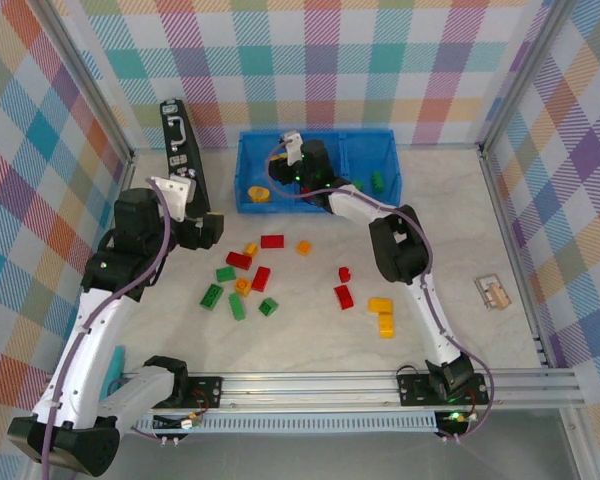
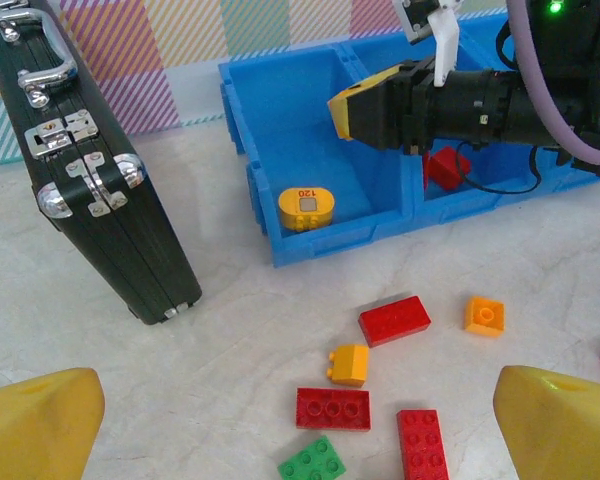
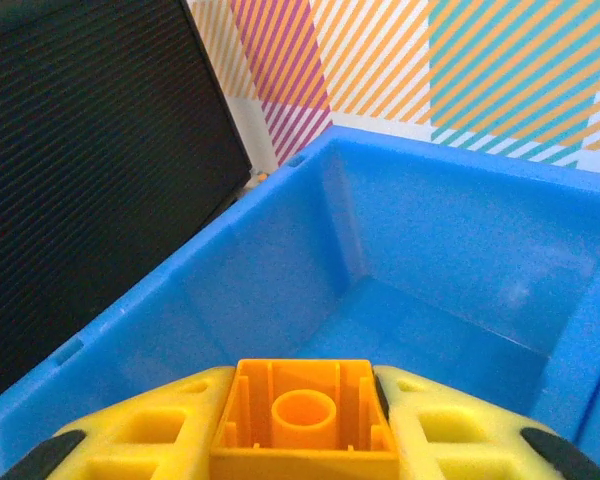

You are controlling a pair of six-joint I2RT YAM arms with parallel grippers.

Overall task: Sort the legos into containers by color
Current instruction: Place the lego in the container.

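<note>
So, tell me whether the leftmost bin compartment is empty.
Not empty: the leftmost compartment holds a round yellow piece on its floor.

Case (image 1: 180, 150) left of bin (image 1: 248, 160); legos (image 1: 239, 260) on table (image 1: 460, 220) before bin; right hand (image 3: 305, 425) over its left compartment

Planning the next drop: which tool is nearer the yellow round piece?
Right. The right tool hangs over the bin compartment with the yellow round piece; the left tool hovers outside, over the table.
</note>
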